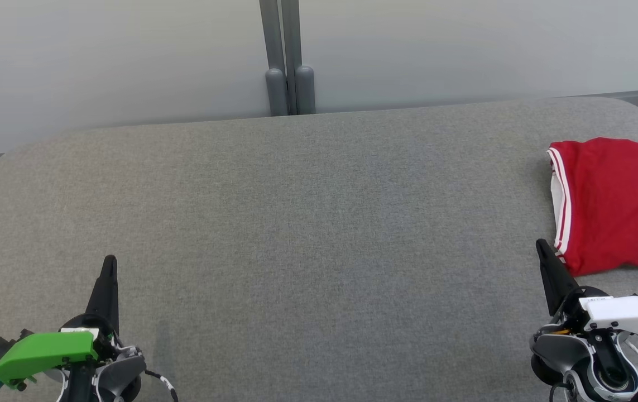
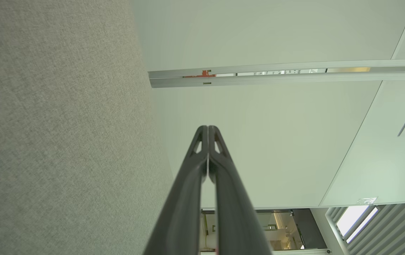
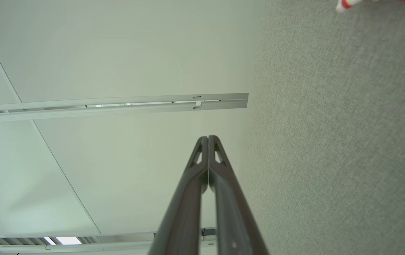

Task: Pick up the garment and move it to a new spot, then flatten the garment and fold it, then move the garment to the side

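The red garment (image 1: pixel 614 201) lies at the far right of the grey cloth-covered desk (image 1: pixel 296 223), partly cut off by the head view's edge. It sits in a compact, roughly squared shape, with its white-striped hem facing the middle of the desk. The left end effector (image 1: pixel 109 263) sits at the near left, its two dark fingers pressed together with nothing between them. The right end effector (image 1: pixel 543 248) is likewise closed and empty, its tip just beside the garment's near corner; I cannot tell whether it touches the cloth. A tidy bundle off to one side, with both arms clear of it, suggests the fold and the move aside are already done. It could equally be the start, before the first pick-up. In that case the right end effector would need to open, settle over the near hem, pinch it and carry the garment toward the bare middle.
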Tool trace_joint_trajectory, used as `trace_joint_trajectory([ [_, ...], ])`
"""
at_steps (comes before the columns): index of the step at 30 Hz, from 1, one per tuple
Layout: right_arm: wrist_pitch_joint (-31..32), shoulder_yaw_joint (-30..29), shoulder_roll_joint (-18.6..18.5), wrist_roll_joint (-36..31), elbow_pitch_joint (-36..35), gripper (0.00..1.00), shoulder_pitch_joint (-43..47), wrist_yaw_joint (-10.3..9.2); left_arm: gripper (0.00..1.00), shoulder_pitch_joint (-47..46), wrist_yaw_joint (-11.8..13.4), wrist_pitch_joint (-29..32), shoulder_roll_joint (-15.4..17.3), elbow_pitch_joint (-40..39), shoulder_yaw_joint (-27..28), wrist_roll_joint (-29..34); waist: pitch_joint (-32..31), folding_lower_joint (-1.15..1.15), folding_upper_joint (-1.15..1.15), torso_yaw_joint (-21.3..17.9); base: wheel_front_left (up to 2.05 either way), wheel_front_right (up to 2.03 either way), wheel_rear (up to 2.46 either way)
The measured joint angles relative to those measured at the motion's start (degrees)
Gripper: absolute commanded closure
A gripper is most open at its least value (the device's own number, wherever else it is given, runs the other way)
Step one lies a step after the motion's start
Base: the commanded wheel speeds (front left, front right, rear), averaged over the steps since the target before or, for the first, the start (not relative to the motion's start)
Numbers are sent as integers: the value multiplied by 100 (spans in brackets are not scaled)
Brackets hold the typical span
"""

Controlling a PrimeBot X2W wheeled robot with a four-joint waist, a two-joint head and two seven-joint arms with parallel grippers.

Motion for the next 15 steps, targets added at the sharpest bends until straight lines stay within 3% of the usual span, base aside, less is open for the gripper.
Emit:
trace_joint_trajectory([
  [15,0,0,0,0,0,100,0,0,100,-1,0,0,0,-1,2,0,0,0,0,0,0,0,0],
])
